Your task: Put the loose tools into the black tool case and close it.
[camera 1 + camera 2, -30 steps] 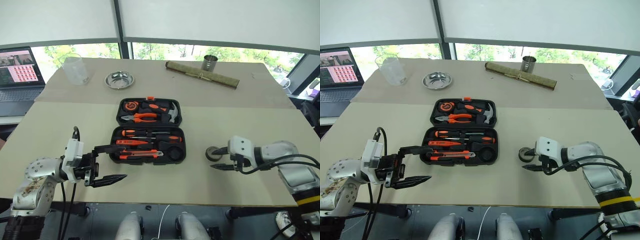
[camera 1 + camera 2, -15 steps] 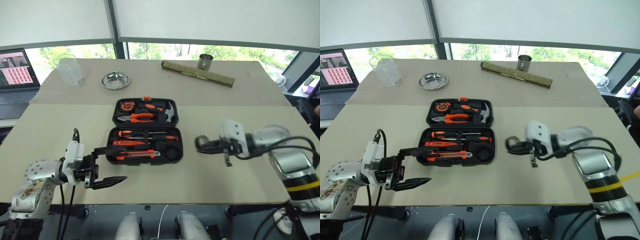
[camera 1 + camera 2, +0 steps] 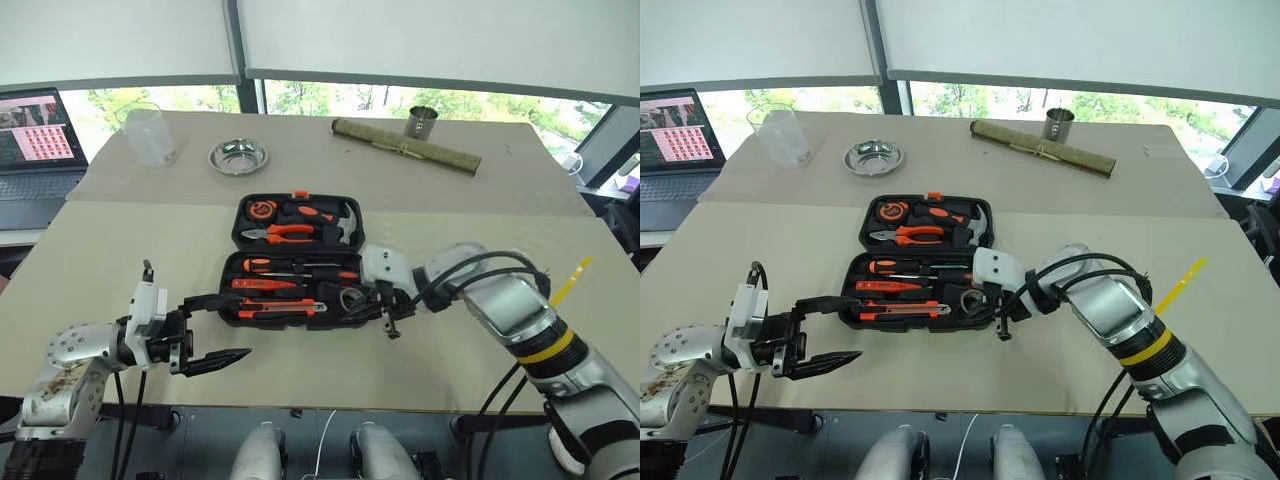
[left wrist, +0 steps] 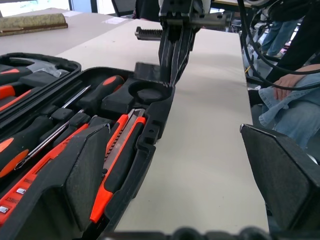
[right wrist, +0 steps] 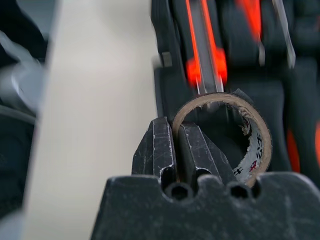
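We've got the right gripper (image 5: 172, 145) pinching the wall of the tape roll (image 5: 227, 127), one finger inside the ring and one outside, right over the front right corner of the open tool case (image 3: 300, 262). Can't quite tell if the roll is touching the round pocket yet, it's a bit blurry there. Our left gripper (image 3: 215, 330) sits spread wide just off the case's front left edge, holding nothing. Screwdrivers (image 3: 300, 270) and the utility knife (image 3: 282, 308) sit in the case's front half.
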Robot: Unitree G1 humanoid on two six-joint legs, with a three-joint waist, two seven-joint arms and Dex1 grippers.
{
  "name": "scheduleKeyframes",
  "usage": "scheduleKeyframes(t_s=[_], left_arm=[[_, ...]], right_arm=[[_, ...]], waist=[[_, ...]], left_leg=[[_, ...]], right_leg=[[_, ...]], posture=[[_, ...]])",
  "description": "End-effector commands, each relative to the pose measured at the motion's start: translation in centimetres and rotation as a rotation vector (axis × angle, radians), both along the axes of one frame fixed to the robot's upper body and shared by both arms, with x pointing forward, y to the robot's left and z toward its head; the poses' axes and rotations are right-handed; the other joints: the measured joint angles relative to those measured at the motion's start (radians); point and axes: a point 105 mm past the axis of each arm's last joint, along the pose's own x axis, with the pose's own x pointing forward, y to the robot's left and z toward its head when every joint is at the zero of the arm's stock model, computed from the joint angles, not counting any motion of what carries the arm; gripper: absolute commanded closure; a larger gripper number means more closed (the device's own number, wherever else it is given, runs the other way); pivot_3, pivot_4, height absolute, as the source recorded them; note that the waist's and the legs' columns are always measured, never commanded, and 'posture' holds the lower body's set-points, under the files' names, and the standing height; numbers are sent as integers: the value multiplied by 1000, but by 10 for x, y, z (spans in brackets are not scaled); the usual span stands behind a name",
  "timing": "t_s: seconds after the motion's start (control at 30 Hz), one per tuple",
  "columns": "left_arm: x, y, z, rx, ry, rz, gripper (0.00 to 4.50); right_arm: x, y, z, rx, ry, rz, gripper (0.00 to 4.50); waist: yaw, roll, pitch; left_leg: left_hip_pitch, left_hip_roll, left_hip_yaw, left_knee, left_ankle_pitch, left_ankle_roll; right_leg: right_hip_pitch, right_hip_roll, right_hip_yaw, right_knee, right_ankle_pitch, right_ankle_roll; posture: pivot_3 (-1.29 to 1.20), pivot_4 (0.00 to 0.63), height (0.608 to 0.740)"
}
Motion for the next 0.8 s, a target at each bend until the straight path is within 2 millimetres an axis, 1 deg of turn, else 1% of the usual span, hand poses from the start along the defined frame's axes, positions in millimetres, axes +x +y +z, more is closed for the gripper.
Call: scheduleKeyframes(t_s=[0.03,0.13,0.2,0.23,0.37,0.4,0.43,0.5,0.53,0.57,0.6,0.63,0.73,0.8], left_arm=[[0,1,9,10,-63,13,0],[2,1,9,14,-75,30,0],[4,2,8,27,-86,34,0],[5,2,8,30,-87,38,0],[8,7,9,37,-83,64,0],[9,9,10,35,-79,75,0],[10,10,10,31,-71,88,0],[16,15,13,20,-63,140,0],[18,18,15,9,-60,163,0],[23,22,18,-4,-68,201,0],[25,25,20,-13,-73,225,0],[27,27,22,-20,-80,247,0],[30,31,27,-29,-107,279,0],[30,33,28,-26,-115,284,0]], right_arm=[[4,-1,0,-31,-36,13,4430],[7,-6,-11,-51,3,-15,4430],[7,-5,-13,-46,12,-13,3706],[7,-2,-12,-39,8,-5,3489],[6,2,-1,-13,5,35,2192],[2,2,5,10,28,66,1794],[-4,3,12,33,52,95,1566],[-14,3,28,94,87,164,846],[-17,3,37,135,100,180,501],[-11,-2,44,175,81,160,148],[-7,-6,49,201,67,142,30],[-4,-10,51,211,62,126,30],[-6,-28,48,201,90,111,30],[-6,-36,46,216,91,96,30]], waist=[[0,0,0],[0,0,0],[4,0,0],[5,0,0],[5,0,0],[5,0,0],[4,0,0],[2,0,0],[1,0,0],[0,0,0],[0,0,0],[0,0,0],[0,0,0],[2,0,0]], left_leg=[[0,0,0,0,0,0],[-1,0,1,0,0,0],[-1,0,2,0,0,0],[-1,0,2,0,0,0],[-2,0,2,0,0,0],[-3,0,2,0,0,0],[-3,0,1,0,0,0],[-4,0,1,0,0,0],[-4,0,0,0,0,0],[-4,0,0,0,0,0],[-4,0,-1,0,0,0],[-4,0,-2,1,0,0],[-4,0,-2,2,0,0],[-4,0,-2,2,0,0]], right_leg=[[0,0,0,1,0,0],[0,1,0,1,0,0],[1,1,0,0,0,0],[1,1,-1,0,0,0],[0,0,-1,0,0,0],[-1,1,-1,0,0,0],[-1,1,-1,0,0,0],[-1,1,-2,-1,0,0],[-2,1,-2,-1,0,0],[-2,1,-2,-1,0,0],[-2,1,-2,0,0,0],[-2,1,-2,0,1,0],[-1,1,-2,0,1,0],[-1,1,-2,0,1,0]], posture=[[0,150,740],[0,150,740],[0,150,740],[0,150,740],[0,150,740],[0,150,740],[0,150,740],[0,150,740],[0,150,740],[0,150,740],[0,150,740],[0,150,740],[0,150,740],[0,150,740]])
